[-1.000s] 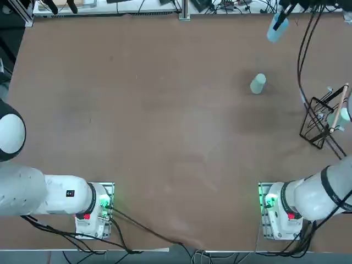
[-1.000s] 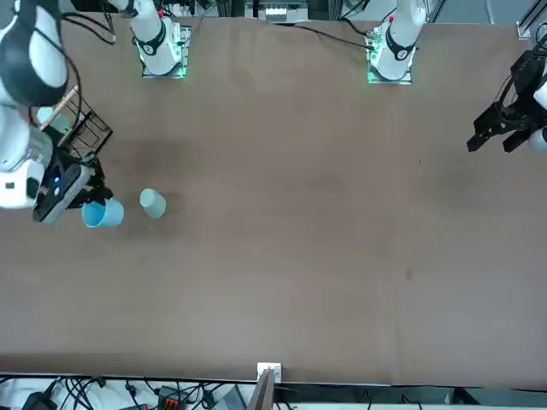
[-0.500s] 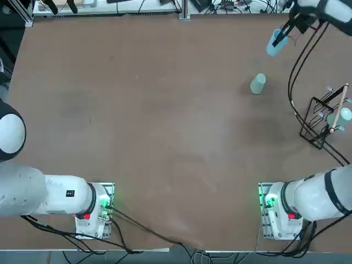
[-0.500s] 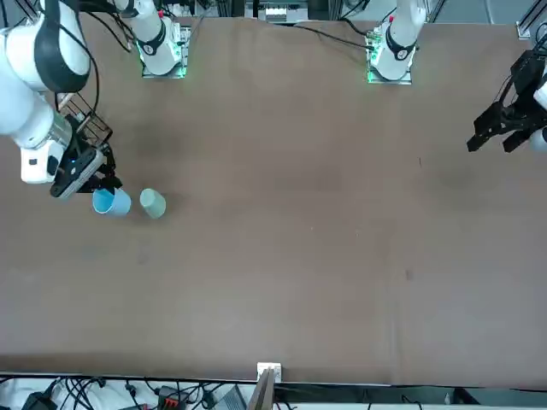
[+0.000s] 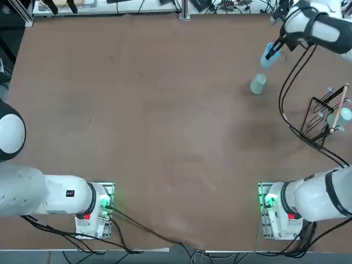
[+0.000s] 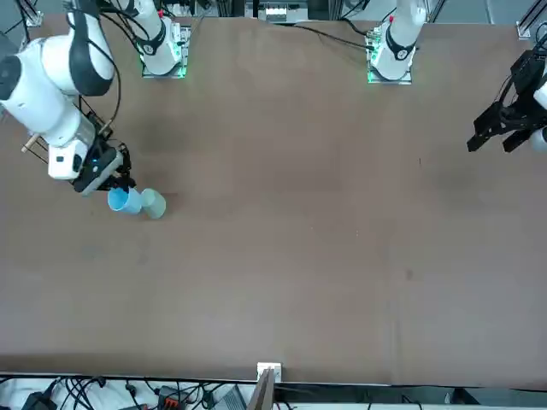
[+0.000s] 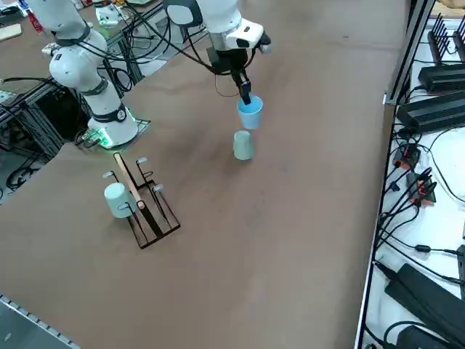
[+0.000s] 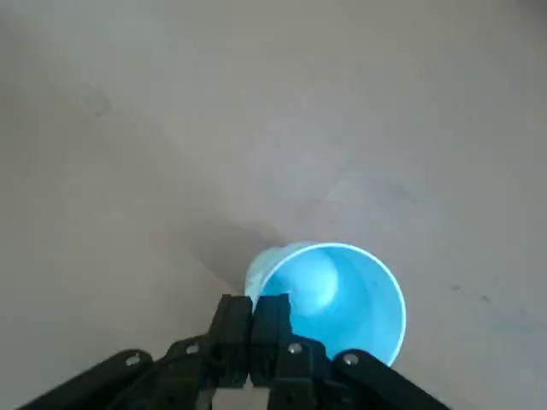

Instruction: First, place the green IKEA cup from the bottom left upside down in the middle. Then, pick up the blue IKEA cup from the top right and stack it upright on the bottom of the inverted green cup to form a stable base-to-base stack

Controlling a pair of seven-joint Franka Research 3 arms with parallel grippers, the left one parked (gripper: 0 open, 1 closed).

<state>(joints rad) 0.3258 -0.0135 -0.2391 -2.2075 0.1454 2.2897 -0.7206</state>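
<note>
Holding the blue IKEA cup [image 7: 249, 116] by its wall, my right pincer [image 8: 254, 301] works over the far right part of the brown desk [image 5: 165, 121], as seen from overhead. I have its two black fingers pressed together on the cup near the rim, one of them reaching inside the open mouth. The sky-blue tumbler hangs mouth up, its interior facing the wrist camera; how high its base is above the surface, I cannot tell.

Close by, the green IKEA cup [image 7: 243, 145] stands upside down on the desk, its narrower base uppermost. The overhead view puts it nearer my arm bases than the blue one and slightly to the left. From across the desk the two tumblers overlap in the picture, but from the right side I see them apart, the blue cup not on top of the green.

To the right, nearer the bases, a black wire rack [image 7: 158, 225] sits on the desk with a pale wooden rod [image 7: 128, 174] along one end. Another pale mint cup [image 7: 118, 199] is at that end, partly behind the rod and wires. Black cables [image 5: 282, 104] run in a long curve from the working arm, passing over the rack in the overhead view.
</note>
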